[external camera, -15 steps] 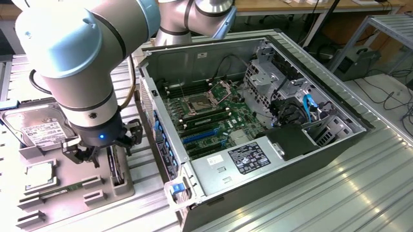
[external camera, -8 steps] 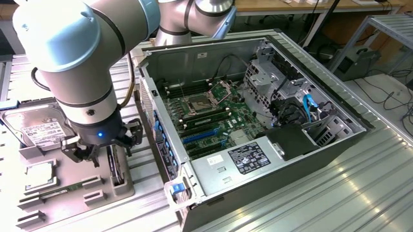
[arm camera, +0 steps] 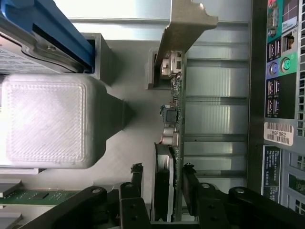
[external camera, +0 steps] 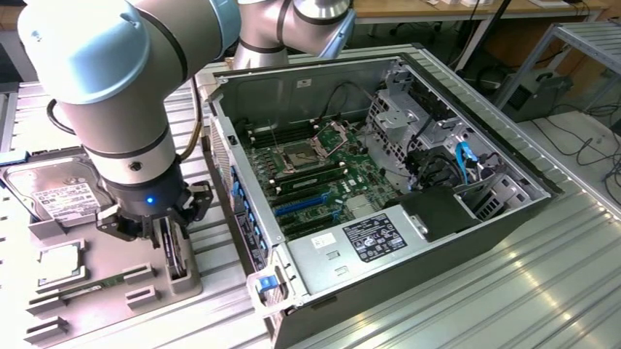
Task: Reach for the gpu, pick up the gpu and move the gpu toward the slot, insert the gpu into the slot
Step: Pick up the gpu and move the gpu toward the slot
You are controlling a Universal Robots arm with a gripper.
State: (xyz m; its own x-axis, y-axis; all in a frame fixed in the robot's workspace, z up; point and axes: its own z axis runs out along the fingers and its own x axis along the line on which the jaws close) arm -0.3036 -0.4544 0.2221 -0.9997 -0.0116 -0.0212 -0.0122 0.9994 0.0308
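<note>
**Fingers astride the gpu in its holder, jaws partly drawn in**

My gripper [external camera: 167, 231] hangs low over the grey parts holder [external camera: 116, 287], which sits beside the open computer case [external camera: 388, 189] on the exterior view's left. The gpu [arm camera: 172, 143] stands on edge in a groove of that holder, directly between my fingers [arm camera: 190, 183]. In the wrist view one dark finger lies on each face of the card, both very near it; small gaps seem to remain, so I cannot confirm firm contact. Jaws read as narrowed around the card, not wide, not fully clamped.

The card's pale metal bracket [arm camera: 183, 28] is at the end farthest from my fingers. Small components along the board edge run from the bracket back toward my fingertips.

The slot [external camera: 299, 204], a blue strip on the green motherboard [external camera: 321, 174], lies inside the case, well apart from my fingers, with the case wall between it and me. Nothing is seated in it.

Other items near me on the holder: the silver-labelled hard drive [external camera: 60, 190] just beyond my wrist, a square processor [external camera: 60, 262] beside my fingers, and a green memory stick [external camera: 92, 285] lying flat nearby. In the wrist view a grey ribbed block [arm camera: 52, 119] stands to one side of the card, apart from it. The case's rear port panel [arm camera: 281, 62] is on the card's other side.
</note>
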